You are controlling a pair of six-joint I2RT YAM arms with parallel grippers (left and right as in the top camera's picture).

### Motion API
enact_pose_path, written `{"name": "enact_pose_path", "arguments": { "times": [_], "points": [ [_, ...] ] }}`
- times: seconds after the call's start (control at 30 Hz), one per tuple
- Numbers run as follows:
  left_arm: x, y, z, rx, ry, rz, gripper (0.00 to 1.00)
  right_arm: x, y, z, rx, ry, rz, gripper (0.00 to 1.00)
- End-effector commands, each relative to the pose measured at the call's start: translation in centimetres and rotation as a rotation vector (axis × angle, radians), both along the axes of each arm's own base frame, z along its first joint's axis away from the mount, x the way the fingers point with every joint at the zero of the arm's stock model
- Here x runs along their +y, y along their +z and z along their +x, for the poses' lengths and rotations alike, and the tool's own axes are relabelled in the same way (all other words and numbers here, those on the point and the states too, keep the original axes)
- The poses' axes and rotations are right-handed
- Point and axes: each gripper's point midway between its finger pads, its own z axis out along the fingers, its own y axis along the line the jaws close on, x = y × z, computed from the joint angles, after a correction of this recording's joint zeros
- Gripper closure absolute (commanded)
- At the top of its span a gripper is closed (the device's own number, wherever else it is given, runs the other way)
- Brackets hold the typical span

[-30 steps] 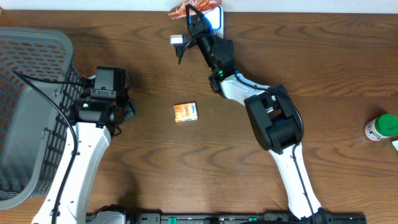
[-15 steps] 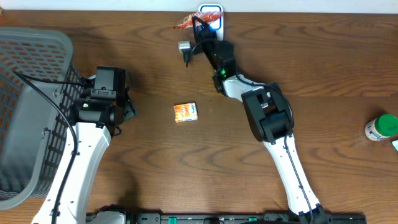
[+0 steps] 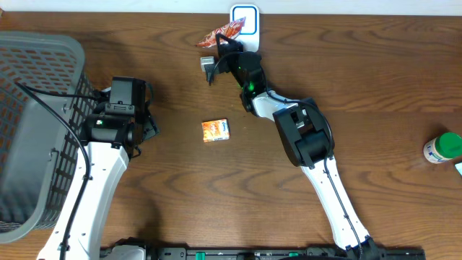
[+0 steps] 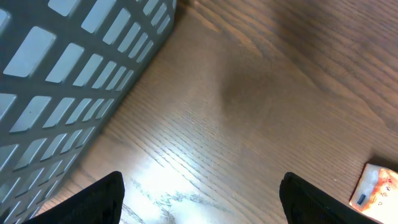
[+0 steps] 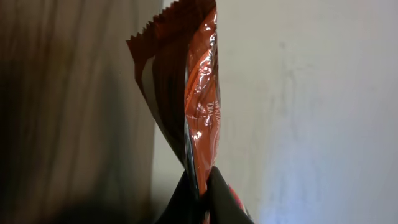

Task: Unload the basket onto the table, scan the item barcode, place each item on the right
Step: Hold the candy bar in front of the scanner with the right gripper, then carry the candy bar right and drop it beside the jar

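Observation:
My right gripper (image 3: 228,43) reaches to the table's back edge and is shut on an orange-red snack packet (image 3: 224,32). The packet hangs partly over the left side of a white scanner with a blue frame (image 3: 245,17). In the right wrist view the crinkled packet (image 5: 200,106) stands edge-on, pinched at its lower end by my right gripper (image 5: 203,180); no barcode shows. My left gripper (image 3: 146,124) hovers over bare wood beside the basket. In the left wrist view my left gripper (image 4: 202,190) is open with nothing between its fingers (image 4: 102,198).
A grey slotted basket (image 3: 36,65) fills the left side, and its wall (image 4: 74,62) is close to my left gripper. A small orange box (image 3: 215,130) lies mid-table, also seen in the left wrist view (image 4: 376,186). A green-capped bottle (image 3: 442,147) stands far right.
My right arm has drawn the packet partly off the scanner, toward the near side, so more of the scanner now shows. The left arm has not moved.

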Motion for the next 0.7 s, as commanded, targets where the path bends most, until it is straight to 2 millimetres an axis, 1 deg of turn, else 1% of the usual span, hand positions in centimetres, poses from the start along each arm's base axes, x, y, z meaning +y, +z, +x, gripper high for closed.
{"name": "enact_pose_path", "arguments": {
  "times": [0.0, 0.07, 0.17, 0.2, 0.23, 0.27, 0.3, 0.33, 0.37, 0.4, 0.47, 0.53, 0.57, 0.6, 0.63, 0.67],
  "points": [
    [0.1, -0.1, -0.1, 0.004, 0.011, 0.0, 0.2, -1.3, -1.9, 0.3, 0.053, -0.058, 0.008, 0.99],
    [0.1, -0.1, -0.1, 0.004, 0.011, 0.0, 0.19, -1.2, -1.9, 0.2, 0.053, -0.057, 0.008, 0.99],
    [0.1, -0.1, -0.1, 0.004, 0.011, 0.0, 0.19, -1.0, -0.6, 0.1, 0.101, -0.061, 0.085, 0.99],
    [0.1, -0.1, -0.1, 0.004, 0.011, 0.0, 0.2, -1.3, 0.4, 0.1, 0.137, -0.085, 0.146, 0.99],
    [0.1, -0.1, -0.1, 0.004, 0.011, 0.0, 0.19, -2.3, 2.0, 0.1, 0.201, -0.145, 0.264, 0.99],
    [0.1, -0.1, -0.1, 0.004, 0.011, 0.0, 0.2, -2.9, 2.9, 0.0, 0.251, -0.179, 0.313, 0.99],
    [0.1, -0.1, -0.1, 0.004, 0.011, 0.0, 0.19, -3.5, 3.8, -0.6, 0.353, -0.215, 0.324, 0.99],
    [0.1, -0.1, -0.1, 0.004, 0.011, 0.0, 0.2, -3.8, 4.8, -1.4, 0.444, -0.234, 0.325, 0.99],
    [0.1, -0.1, -0.1, 0.004, 0.011, 0.0, 0.2, -3.9, 5.7, -2.4, 0.537, -0.248, 0.363, 0.99],
    [0.1, -0.1, -0.1, 0.004, 0.011, 0.0, 0.2, -3.8, 8.5, -4.4, 0.676, -0.25, 0.46, 0.99],
    [0.1, -0.1, -0.1, 0.004, 0.011, 0.0, 0.19, -3.6, 11.3, -6.7, 0.801, -0.242, 0.55, 0.99],
    [0.1, -0.1, -0.1, 0.004, 0.011, 0.0, 0.2, -3.7, 13.6, -8.4, 0.874, -0.238, 0.609, 0.99],
    [0.1, -0.1, -0.1, 0.004, 0.011, 0.0, 0.2, -3.9, 15.2, -9.4, 0.909, -0.237, 0.645, 0.99],
    [0.1, -0.1, -0.1, 0.004, 0.011, 0.0, 0.2, -4.0, 16.0, -10.1, 0.932, -0.235, 0.663, 0.99],
    [0.1, -0.1, -0.1, 0.004, 0.011, 0.0, 0.2, -4.0, 17.9, -11.5, 0.958, -0.207, 0.675, 0.99],
    [0.1, -0.1, -0.1, 0.004, 0.011, 0.0, 0.19, -4.0, 18.9, -12.0, 0.96, -0.193, 0.678, 0.99]
  ]
}}
